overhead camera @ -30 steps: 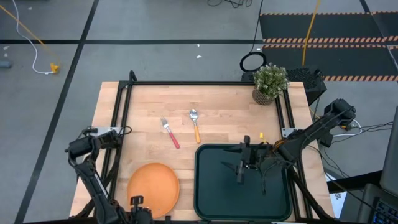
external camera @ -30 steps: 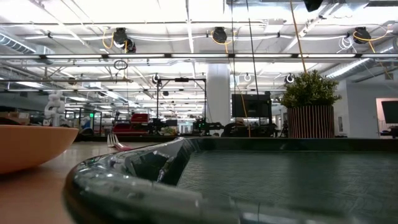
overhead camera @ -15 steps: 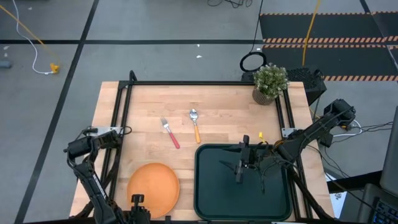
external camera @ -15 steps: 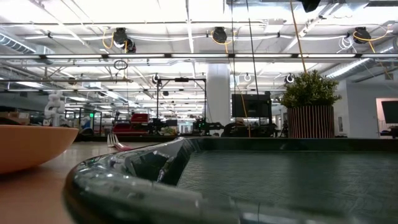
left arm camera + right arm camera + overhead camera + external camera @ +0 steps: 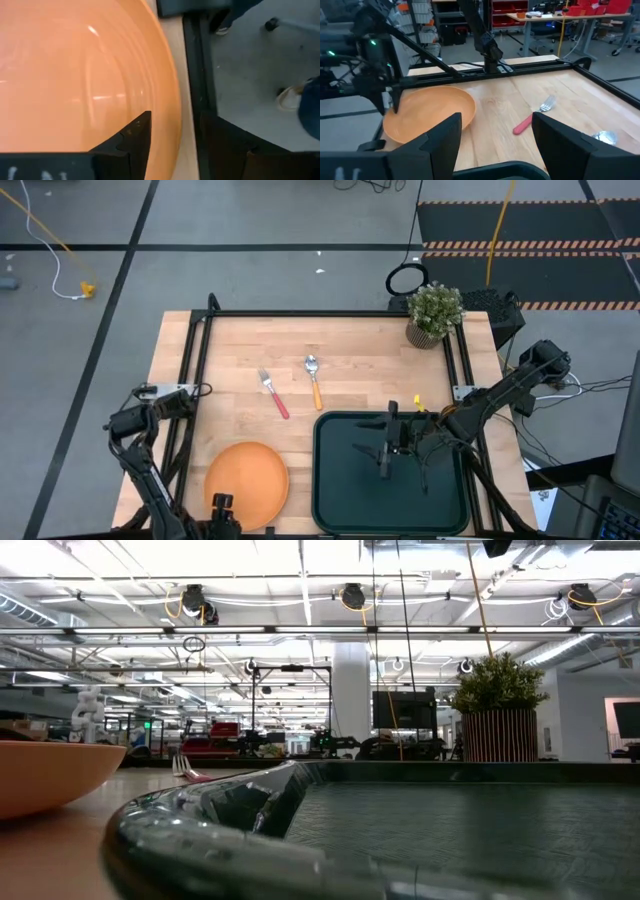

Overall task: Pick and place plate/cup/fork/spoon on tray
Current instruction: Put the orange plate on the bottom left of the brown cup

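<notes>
The orange plate [image 5: 246, 471] is lying on the wooden desk [image 5: 350, 345] at its near left corner, just beside the tray [image 5: 333, 500] and apart from it. The left claw [image 5: 220, 505] is sitting at the plate's near rim; in the left wrist view one dark finger [image 5: 131, 140] is showing over the plate's inner surface, and the other finger is showing past the rim, so this claw is part open and not pinching the rim.

The right claw [image 5: 495, 132] is hanging over the dark green tray with its two fingers standing wide apart and nothing between them. Past those fingers the plate and the left arm are showing across the desk.

The fork [image 5: 272, 394], pink-handled, and the spoon [image 5: 314, 380], orange-handled, are lying side by side on the bare wood beyond the tray, near each other but not touching. A potted plant [image 5: 433, 312] is standing at the far right corner of the desk. The tray is holding none of the tableware, as far as the high view shows.
</notes>
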You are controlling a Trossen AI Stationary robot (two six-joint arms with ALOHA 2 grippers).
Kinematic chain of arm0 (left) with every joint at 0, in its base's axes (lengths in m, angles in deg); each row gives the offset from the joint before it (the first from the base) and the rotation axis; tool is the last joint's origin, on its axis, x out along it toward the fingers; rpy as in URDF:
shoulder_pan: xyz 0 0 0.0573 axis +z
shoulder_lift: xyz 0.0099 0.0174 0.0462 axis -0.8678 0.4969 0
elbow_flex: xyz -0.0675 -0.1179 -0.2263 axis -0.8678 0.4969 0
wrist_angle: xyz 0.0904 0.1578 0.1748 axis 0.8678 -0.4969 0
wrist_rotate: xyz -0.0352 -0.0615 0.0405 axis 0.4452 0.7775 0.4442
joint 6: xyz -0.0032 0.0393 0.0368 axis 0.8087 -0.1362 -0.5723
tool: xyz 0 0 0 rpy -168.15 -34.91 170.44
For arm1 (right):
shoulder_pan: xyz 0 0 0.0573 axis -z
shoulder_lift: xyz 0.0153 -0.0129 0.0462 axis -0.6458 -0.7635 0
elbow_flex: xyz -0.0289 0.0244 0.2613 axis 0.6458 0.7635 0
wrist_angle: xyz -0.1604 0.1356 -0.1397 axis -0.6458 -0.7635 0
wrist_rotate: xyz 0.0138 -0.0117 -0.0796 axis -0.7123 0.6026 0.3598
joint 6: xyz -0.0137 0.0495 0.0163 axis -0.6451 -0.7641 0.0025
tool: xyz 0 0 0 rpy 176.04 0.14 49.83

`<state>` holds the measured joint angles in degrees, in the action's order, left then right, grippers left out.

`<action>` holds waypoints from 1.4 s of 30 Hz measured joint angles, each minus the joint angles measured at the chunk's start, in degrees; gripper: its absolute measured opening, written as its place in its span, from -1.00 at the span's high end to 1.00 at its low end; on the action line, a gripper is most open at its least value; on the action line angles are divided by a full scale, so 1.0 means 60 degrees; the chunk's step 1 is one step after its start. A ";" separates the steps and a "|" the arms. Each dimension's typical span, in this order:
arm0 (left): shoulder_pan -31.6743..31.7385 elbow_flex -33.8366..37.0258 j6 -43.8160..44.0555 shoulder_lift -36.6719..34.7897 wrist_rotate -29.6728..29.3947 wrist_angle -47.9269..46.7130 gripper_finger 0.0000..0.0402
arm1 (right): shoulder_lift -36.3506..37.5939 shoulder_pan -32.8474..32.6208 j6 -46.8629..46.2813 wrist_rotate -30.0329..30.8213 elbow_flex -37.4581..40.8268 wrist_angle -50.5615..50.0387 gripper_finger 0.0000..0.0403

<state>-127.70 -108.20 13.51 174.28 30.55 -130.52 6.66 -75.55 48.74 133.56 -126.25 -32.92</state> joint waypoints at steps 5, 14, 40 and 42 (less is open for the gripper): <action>-0.0042 0.0011 -0.0035 0.0285 0.0018 -0.0315 0.16 | 0.0010 0.0083 0.0073 -0.0074 0.0000 0.0048 -0.17; -0.0011 0.0004 -0.0733 0.0269 -0.0082 -0.0380 0.76 | 0.0010 0.0082 0.0076 -0.0063 0.0000 0.0062 -0.17; 0.1873 -0.1547 -0.7540 -0.2293 -0.0509 -0.1010 0.97 | 0.0146 -0.0131 0.1518 -0.0084 0.0000 -0.0079 -0.17; 0.2110 -0.1716 -0.8270 -0.2295 -0.0509 -0.0965 0.97 | 0.0319 -0.0128 0.1953 -0.0085 0.0000 -0.0072 -0.17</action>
<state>-115.04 -118.50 -36.11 160.51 27.49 -136.30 8.57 -76.32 60.46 133.05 -126.25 -33.36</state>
